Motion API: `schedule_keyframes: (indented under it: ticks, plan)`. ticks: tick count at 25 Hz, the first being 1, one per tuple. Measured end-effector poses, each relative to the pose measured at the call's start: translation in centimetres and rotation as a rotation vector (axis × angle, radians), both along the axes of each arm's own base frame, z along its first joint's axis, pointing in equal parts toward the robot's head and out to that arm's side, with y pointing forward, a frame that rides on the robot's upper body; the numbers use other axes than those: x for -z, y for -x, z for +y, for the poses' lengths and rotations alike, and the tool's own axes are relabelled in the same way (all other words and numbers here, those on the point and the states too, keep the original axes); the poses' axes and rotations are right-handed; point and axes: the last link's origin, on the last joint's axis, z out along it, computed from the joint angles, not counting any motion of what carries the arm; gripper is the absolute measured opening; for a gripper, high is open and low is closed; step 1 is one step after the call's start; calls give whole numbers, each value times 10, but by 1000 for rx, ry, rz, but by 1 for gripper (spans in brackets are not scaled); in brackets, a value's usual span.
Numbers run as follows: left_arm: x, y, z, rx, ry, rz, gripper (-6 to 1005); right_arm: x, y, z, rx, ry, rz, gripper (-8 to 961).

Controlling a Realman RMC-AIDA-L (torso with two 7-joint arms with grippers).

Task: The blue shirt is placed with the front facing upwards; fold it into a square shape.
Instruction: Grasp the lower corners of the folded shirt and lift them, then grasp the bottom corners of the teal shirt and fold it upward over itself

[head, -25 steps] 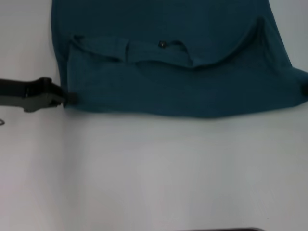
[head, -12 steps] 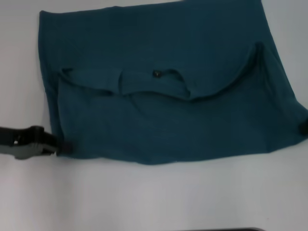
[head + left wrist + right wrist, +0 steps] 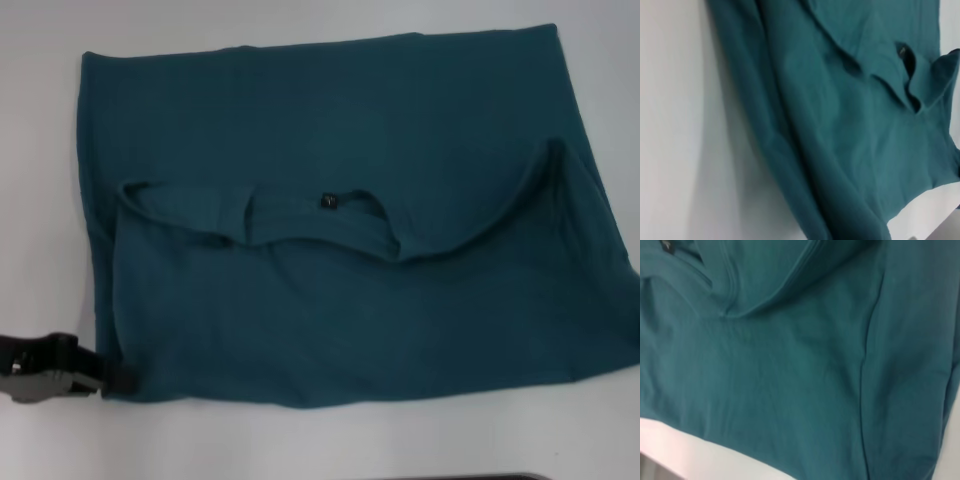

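The blue shirt [image 3: 340,300] lies on the white table [image 3: 300,440], folded over itself so its plain side faces up. Its collar and small dark neck label [image 3: 326,201] sit mid-cloth, and the lettering is hidden. My left gripper [image 3: 115,381] is at the shirt's near left corner, shut on the cloth there. The left wrist view shows the shirt [image 3: 850,130] draped and wrinkled. The right wrist view is filled by the shirt [image 3: 790,370] and its near edge. My right gripper shows in no view; the shirt's near right corner runs off the head view's right edge.
Bare white table surrounds the shirt on the near side and on the left [image 3: 40,200]. A thin dark strip [image 3: 470,477] lies along the bottom edge of the head view.
The left gripper has moved towards me, pulling the shirt's near edge with it. The whole shirt has slid nearer, and its far edge has come into the head view.
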Motion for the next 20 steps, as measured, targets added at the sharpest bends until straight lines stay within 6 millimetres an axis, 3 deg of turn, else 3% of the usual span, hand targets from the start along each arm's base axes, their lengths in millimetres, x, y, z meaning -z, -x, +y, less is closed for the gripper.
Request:
schedule_keyframes:
  ticks: [14, 20]
  plan:
    - [4, 5, -23, -34, 74, 7, -1, 10, -6, -19, 23, 100, -34, 57]
    - [-14, -6, -7, 29, 24, -38, -2, -1, 10, 2, -58, 35, 42, 56]
